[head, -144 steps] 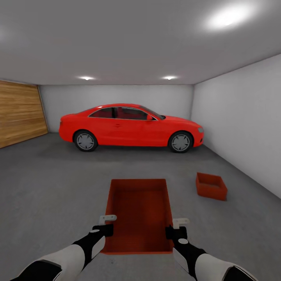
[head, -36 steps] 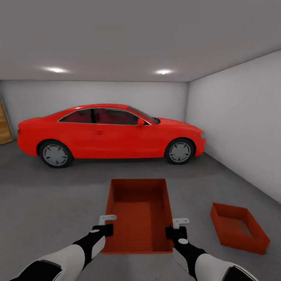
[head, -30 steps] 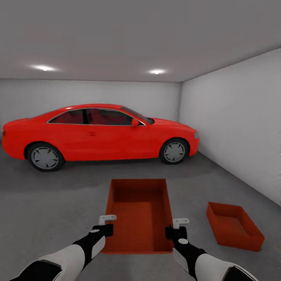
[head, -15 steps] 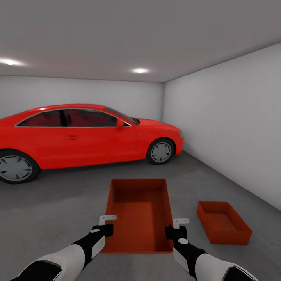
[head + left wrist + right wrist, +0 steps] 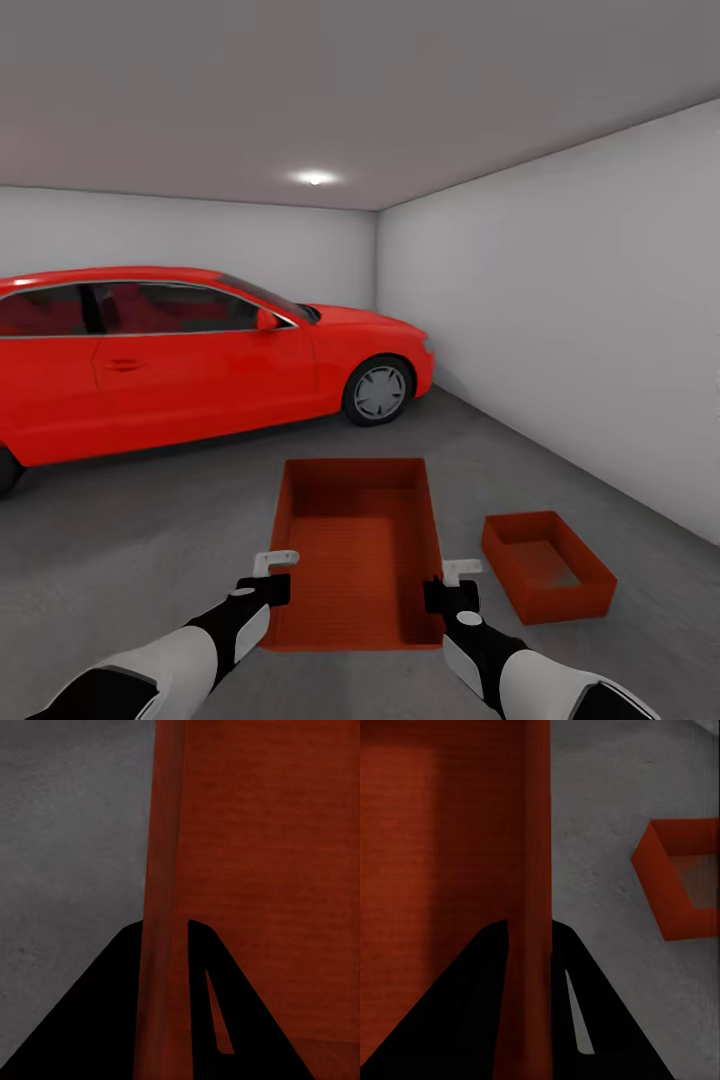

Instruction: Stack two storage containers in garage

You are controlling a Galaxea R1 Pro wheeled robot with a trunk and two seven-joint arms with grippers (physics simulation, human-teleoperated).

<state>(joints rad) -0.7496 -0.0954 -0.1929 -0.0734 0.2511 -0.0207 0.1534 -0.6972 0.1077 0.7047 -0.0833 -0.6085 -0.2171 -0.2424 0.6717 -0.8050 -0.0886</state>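
I carry one orange-red storage container [image 5: 355,545] in front of me above the grey concrete floor [image 5: 130,520] of the garage. My left gripper [image 5: 278,572] is shut on its left wall [image 5: 161,945]. On the opposite wall [image 5: 531,945] my right gripper [image 5: 452,580] is shut as well. The other storage container [image 5: 545,565] rests on the floor to the right, close to the white wall; the right wrist view catches it as well [image 5: 679,881].
A red car [image 5: 190,360] is parked across the garage ahead and to the left. A white wall [image 5: 580,330] runs along the right side, meeting the back wall in a corner.
The view has swung to the right: the car slid left and the floor container now lies nearer the middle. The held container and both grips are unchanged.
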